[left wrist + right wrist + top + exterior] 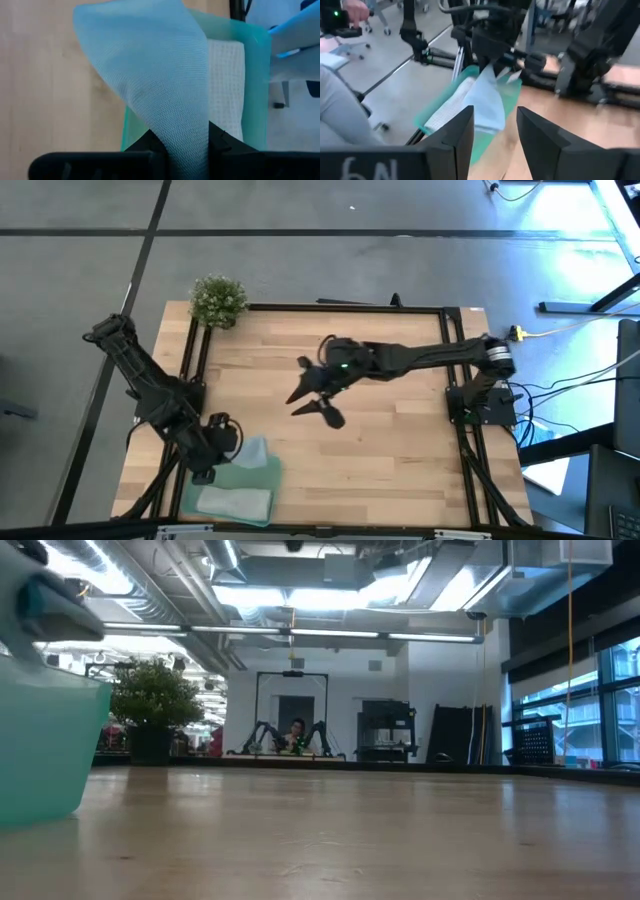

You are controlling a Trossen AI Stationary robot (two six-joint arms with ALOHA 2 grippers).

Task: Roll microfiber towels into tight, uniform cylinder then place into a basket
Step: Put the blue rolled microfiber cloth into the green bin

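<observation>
Placement underway: our left gripper (182, 150) pinches the blue towel (150, 75) over the basket (262, 477); right gripper (318, 402) moves, part open; release next.

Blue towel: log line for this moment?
left gripper: shut on blue towel over basket | grey towel: in basket | right gripper: part open, mid-table

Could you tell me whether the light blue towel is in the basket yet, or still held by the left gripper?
Still held: the left gripper is shut on the light blue towel, which hangs over the basket beside the grey towel already inside.
</observation>
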